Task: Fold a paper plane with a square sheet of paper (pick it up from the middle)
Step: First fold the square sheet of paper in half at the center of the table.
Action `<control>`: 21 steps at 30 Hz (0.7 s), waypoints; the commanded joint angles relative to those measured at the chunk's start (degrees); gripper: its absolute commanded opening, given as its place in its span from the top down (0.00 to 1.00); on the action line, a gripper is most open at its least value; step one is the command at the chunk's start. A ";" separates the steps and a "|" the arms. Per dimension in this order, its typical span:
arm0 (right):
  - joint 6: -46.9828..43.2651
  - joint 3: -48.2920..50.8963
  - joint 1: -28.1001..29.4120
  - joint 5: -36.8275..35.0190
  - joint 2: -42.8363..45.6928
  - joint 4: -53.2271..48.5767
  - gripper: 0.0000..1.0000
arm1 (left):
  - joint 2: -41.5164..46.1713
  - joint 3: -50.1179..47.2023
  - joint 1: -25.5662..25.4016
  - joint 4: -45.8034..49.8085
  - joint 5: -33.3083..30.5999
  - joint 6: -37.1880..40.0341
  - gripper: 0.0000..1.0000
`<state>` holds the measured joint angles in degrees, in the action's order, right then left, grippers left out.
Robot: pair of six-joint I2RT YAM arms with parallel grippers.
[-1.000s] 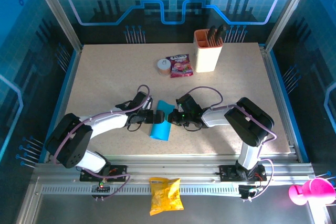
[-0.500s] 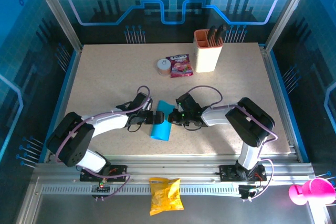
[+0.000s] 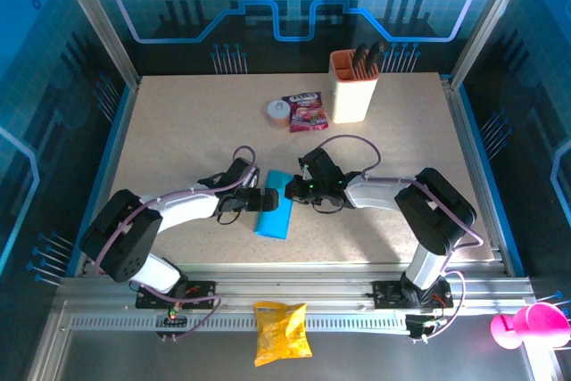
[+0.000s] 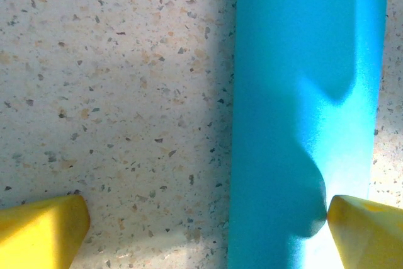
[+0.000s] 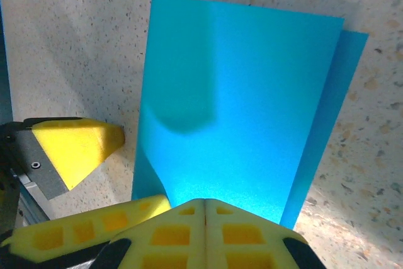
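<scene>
The square sheet of paper (image 3: 273, 219) lies folded in half on the speckled table, between the two grippers. In the right wrist view the cyan paper (image 5: 239, 99) shows an upper layer over a lower layer that sticks out at the right. My right gripper (image 5: 204, 203) (image 3: 287, 190) is shut at the near edge of the upper layer, which curls up at its left corner. My left gripper (image 4: 206, 212) (image 3: 260, 200) is open and straddles the paper's (image 4: 302, 105) left edge. One of its fingertips (image 4: 47, 228) is over bare table, the other fingertip (image 4: 365, 231) touches the paper.
A beige holder cup (image 3: 351, 86) with dark tools stands at the back. Next to it lie a pink-red snack packet (image 3: 306, 111) and a small tape roll (image 3: 278, 112). A yellow snack bag (image 3: 281, 332) rests on the front rail. A pink object (image 3: 526, 326) sits at the bottom right.
My right arm has drawn back a little to the right and its gripper has risen and shifted slightly towards the back at the paper's right edge. The left arm and the paper have barely moved.
</scene>
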<state>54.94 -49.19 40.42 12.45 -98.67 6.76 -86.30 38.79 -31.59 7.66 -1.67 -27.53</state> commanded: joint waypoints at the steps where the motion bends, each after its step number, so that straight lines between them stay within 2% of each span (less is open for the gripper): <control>1: -1.06 -0.66 -1.29 -0.80 2.28 -2.10 0.99 | -2.97 -1.34 0.39 -1.42 1.28 -0.47 0.00; 11: -0.42 -0.22 -2.54 -5.04 4.75 -4.39 0.98 | -3.95 -0.99 0.39 -1.25 2.27 0.52 0.00; 21: -0.88 0.06 -2.11 -3.28 2.79 -3.44 0.98 | -4.79 -0.38 0.39 -0.73 3.29 1.80 0.00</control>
<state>54.83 -49.19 38.46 9.02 -95.15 3.86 -87.00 39.22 -31.59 7.90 -1.67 -26.94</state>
